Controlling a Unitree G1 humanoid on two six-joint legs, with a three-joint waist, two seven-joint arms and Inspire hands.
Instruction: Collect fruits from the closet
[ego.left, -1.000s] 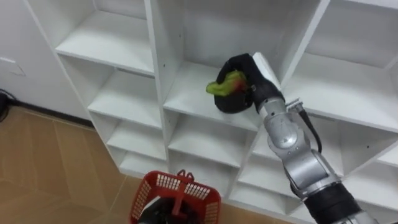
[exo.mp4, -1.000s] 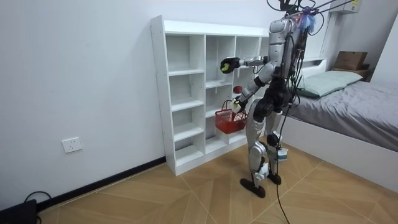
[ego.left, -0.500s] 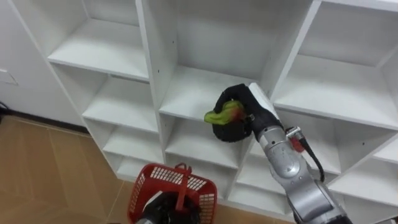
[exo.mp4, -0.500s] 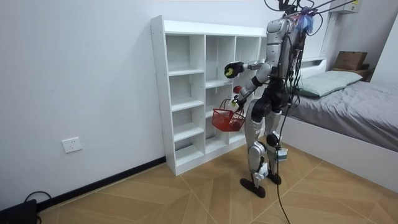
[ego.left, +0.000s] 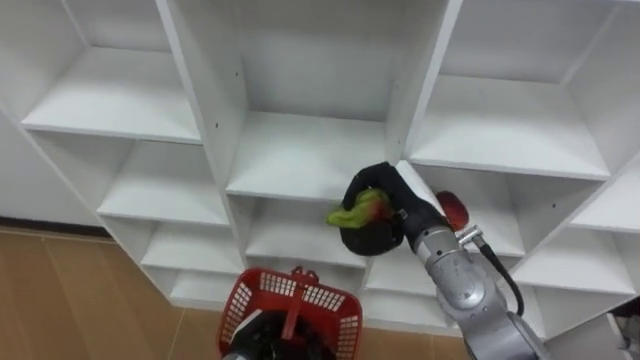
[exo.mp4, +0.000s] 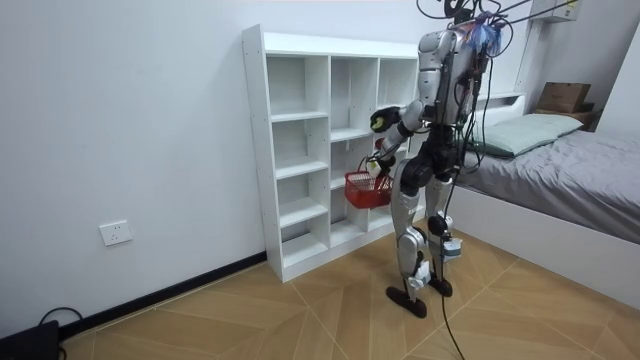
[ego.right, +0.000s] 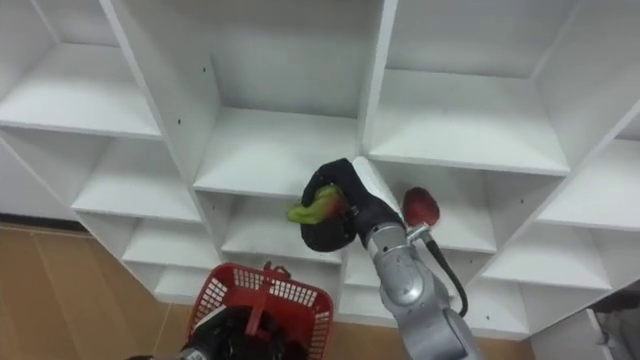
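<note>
My right hand (ego.left: 378, 222) (exo.mp4: 381, 121) is shut on a green fruit with a red patch (ego.left: 355, 209), in front of the white closet (ego.left: 300, 150) and just below its middle shelf. A red fruit (ego.left: 453, 208) (ego.right: 422, 205) lies in the compartment right behind that wrist. Below hangs a red wire basket (ego.left: 292, 308) (exo.mp4: 365, 188), its upright handle (ego.left: 293, 300) held by my left hand (exo.mp4: 376, 163). The held fruit is above the basket and a little to its right.
I stand facing the closet's open white compartments (exo.mp4: 300, 115). A bed (exo.mp4: 570, 180) stands at the room view's right behind me. Wooden floor (ego.left: 60, 300) shows to the left of the basket.
My right hand has come down and back from the shelf with the green fruit, nearer the basket. The basket swung slightly. The eye view has shifted across the closet.
</note>
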